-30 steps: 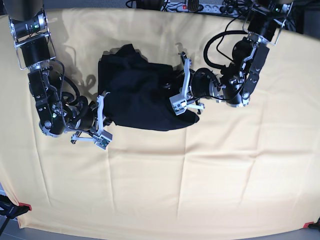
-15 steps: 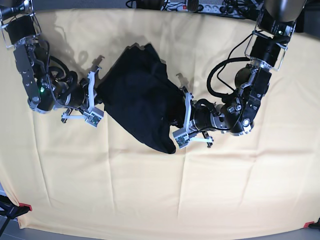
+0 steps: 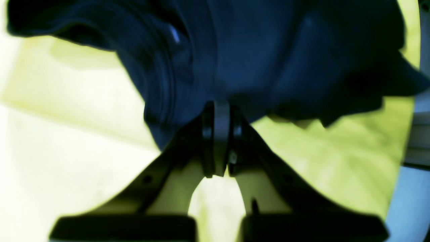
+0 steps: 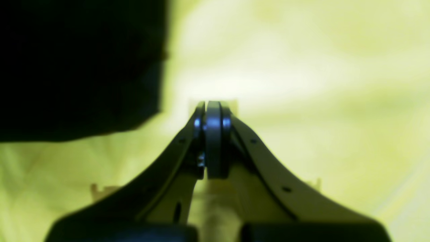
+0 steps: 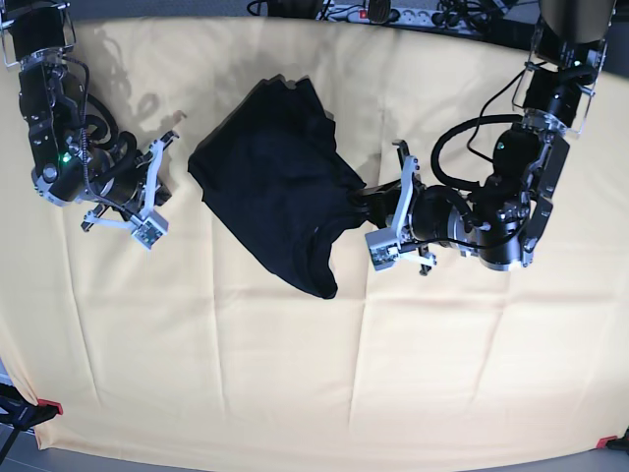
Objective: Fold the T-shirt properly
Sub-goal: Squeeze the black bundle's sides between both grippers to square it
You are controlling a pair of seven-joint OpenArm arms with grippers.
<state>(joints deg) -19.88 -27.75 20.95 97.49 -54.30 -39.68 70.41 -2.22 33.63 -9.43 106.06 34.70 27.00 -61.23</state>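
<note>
in the base view the t-shirt (image 5: pixel 278 202) is lying bunched on the yellow cloth (image 5: pixel 295 374), now swung into a slanting heap with its lower end pointing down the table, where a second ago it was spread wider between the two arms; the right gripper (image 5: pixel 157 187) has let go and pulled away toward the table's edge, standing apart from the fabric, while the left gripper (image 5: pixel 378 202) is shut and empty above the shirt's edge. that suggests the shirt has been dragged and turned rather than folded yet, so the folding proper is probably still ahead. in the left wrist view the left gripper (image 3: pixel 218 111) is showing its jaws pressed together with nothing between the tips, the dark fabric of the t-shirt (image 3: pixel 255 50) lying below and beyond them. in the right wrist view the right gripper (image 4: pixel 213 107) is showing its jaws together on nothing, over bare yellow cloth (image 4: pixel 319 84), with the t-shirt (image 4: pixel 74 67) lying off to one side, not touching.
</note>
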